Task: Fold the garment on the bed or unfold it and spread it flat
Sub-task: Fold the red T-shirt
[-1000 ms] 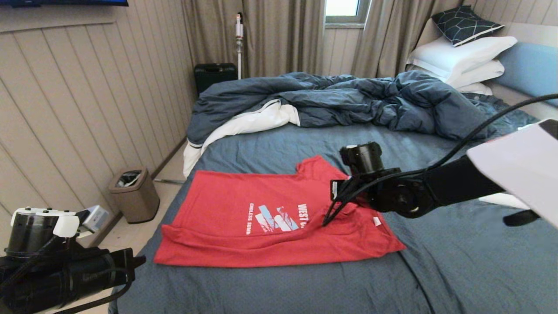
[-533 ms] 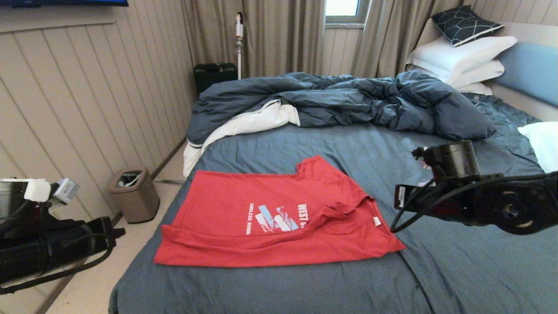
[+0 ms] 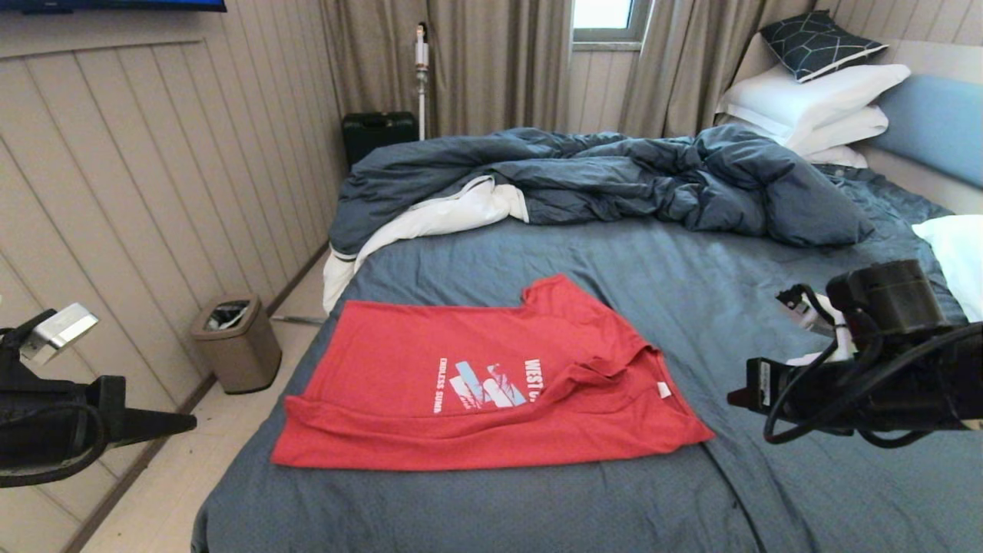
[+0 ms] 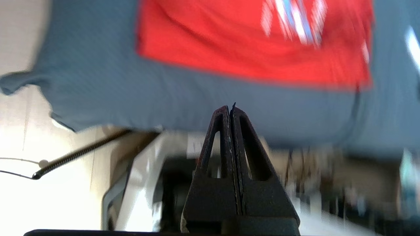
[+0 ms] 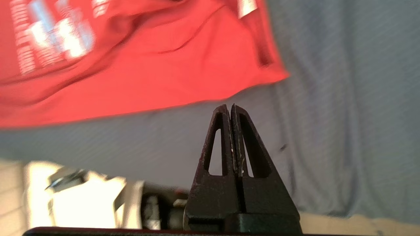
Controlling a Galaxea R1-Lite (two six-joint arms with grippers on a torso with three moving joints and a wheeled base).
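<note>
- Now the red garment (image 3: 491, 384) lies on the bed (image 3: 691, 292), on the blue sheet near the front edge, w/ nothing on top of it.
- It's folded partly: one sleeve sticks up toward the far side, the white & light-blue picture and white letters face up, and a small white tag shows near the neck on the right.
- The fabric has a few wrinkles around the neck and along the front hem.
- Left end effector (image 4: 230, 109) is pinched tight together, w/ nothing in it. In the head view it's (image 3: 180, 421) off the bed's left side, over the floor, well apart from the shirt.
- Right end effector (image 5: 229, 109) is pinched tight too, also w/ nothing in it. In the head view the right arm sits at the right side over the sheet, near the shirt's right corner but not touching it.
- From both wrist views the shirt is seen a bit away from the tips, w/ bare blue sheet between.
- Behind the shirt a dark blue duvet (image 3: 599, 180) is all bunched up, w/ white lining showing on the left.
- White pillows (image 3: 814, 104) are stacked by the blue headboard (image 3: 933, 123), w/ a dark patterned one on top.
- A small brown bin (image 3: 236, 344) stands on the floor left of the bed.
</note>
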